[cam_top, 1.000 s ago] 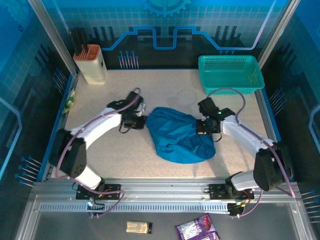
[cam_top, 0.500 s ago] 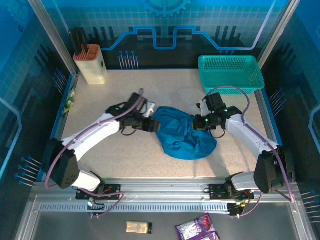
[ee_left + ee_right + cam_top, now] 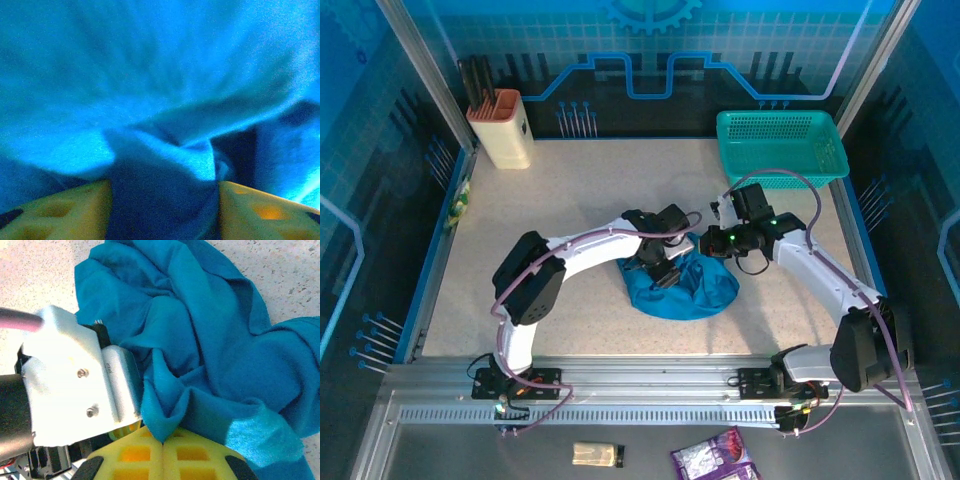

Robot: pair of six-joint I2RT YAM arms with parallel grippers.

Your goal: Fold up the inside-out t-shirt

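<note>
Cloth of the inside-out t-shirt (image 3: pixel 690 292) lay bunched on the table (image 3: pixel 570 190) directly beneath both tools. The right gripper (image 3: pixel 163 441) was clenched on a pinched ridge of the shirt, which rose from between its closed yellow fingers (image 3: pixel 130 455). The left gripper (image 3: pixel 162 202), just beside the right one, had its jaws parted, with a dark fold of the shirt lying between its fingers (image 3: pixel 65 210).

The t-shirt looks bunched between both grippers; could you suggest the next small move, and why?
Probably close the left gripper: its fingers stand apart with a fold of the t-shirt between them, while the right gripper is shut on another fold.
</note>
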